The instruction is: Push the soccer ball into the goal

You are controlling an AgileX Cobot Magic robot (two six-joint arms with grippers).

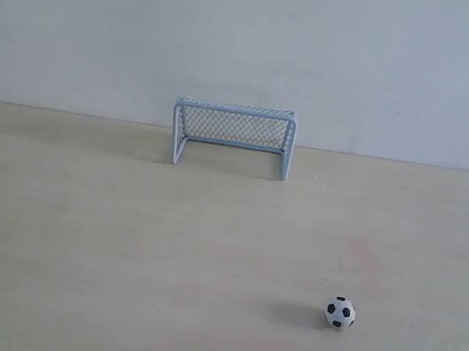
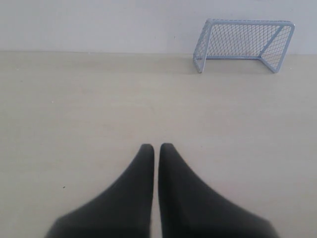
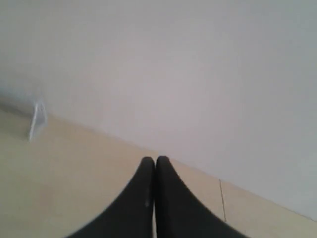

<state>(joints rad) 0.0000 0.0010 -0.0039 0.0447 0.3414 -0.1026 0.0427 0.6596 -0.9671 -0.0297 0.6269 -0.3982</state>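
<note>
Lying well apart: soccer ball (image 1: 339, 312), goal (image 1: 233, 137).

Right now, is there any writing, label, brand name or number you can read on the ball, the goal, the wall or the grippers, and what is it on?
No readable text in any view.
soccer ball: only black patches on white, no print.
goal: bare frame and netting, no label.
wall: a few dark specks, not characters.
left gripper and right gripper: plain black, unmarked.
</note>
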